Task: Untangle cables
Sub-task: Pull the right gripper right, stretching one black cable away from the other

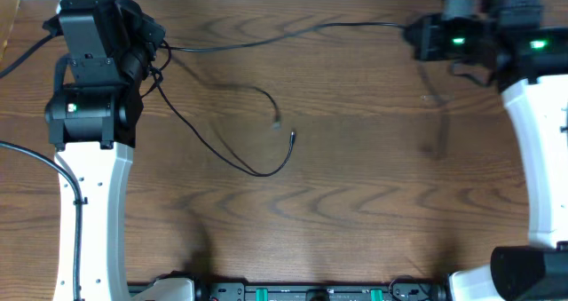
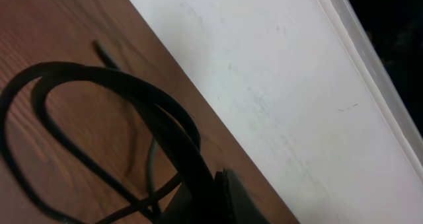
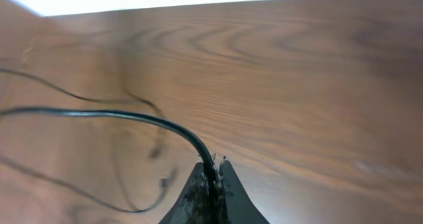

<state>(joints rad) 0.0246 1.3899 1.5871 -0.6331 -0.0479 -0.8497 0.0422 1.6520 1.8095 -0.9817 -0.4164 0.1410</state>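
A thin black cable (image 1: 355,23) stretches across the far part of the table between my two grippers. My left gripper (image 1: 153,51) at the far left is shut on it. My right gripper (image 1: 413,35) at the far right pinches it too. From the left gripper the rest of the black cable sweeps down in a loop to its plug (image 1: 293,138). A shorter black cable (image 1: 269,99) arcs inside that loop without touching it. In the left wrist view the black cable (image 2: 99,75) loops into the shut gripper (image 2: 215,197), over another stretch of black cable (image 2: 104,52). The right wrist view shows the gripper (image 3: 216,168) clamping the black cable (image 3: 132,116).
The table's far edge runs close behind both grippers, with a white surface (image 2: 297,85) beyond it. A thick black arm wire (image 1: 27,150) hangs at the left. The arm bases and a rail (image 1: 311,292) line the near edge.
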